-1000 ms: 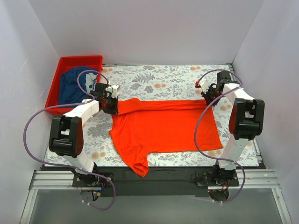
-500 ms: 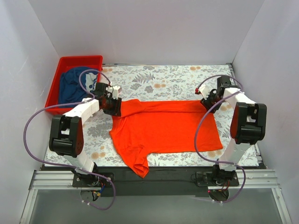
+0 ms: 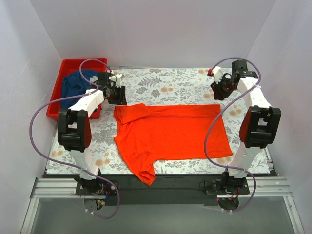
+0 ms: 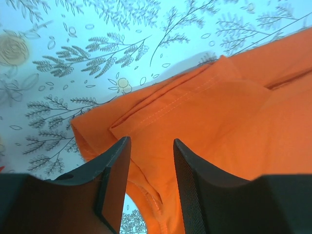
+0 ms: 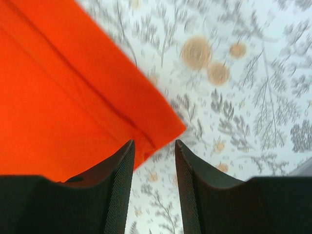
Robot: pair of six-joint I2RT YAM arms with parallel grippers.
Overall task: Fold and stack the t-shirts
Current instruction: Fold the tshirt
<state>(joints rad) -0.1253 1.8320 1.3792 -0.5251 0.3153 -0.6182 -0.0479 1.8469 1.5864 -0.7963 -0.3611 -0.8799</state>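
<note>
The orange-red t-shirt [image 3: 170, 134] lies spread flat on the flower-print table, its far edge folded over into a narrow band; one sleeve [image 3: 145, 174] reaches the front edge. A dark blue t-shirt [image 3: 73, 87] is bunched in the red bin. My left gripper [image 3: 117, 96] hovers open just behind the orange shirt's far left corner; in the left wrist view its jaws [image 4: 151, 141] stand apart above the cloth [image 4: 219, 107], holding nothing. My right gripper [image 3: 219, 91] is open behind the far right corner; its empty jaws [image 5: 154, 142] frame that corner [image 5: 63, 97].
The red plastic bin [image 3: 85, 61] stands at the far left corner, partly off the table. White walls close in the back and both sides. The bare flower-print tabletop [image 3: 170, 83] runs behind the shirt, between the two grippers.
Both grippers went from shut on the shirt's far edge to open, letting it go. Both have lifted and drawn back toward the rear wall. The folded band now lies flat.
</note>
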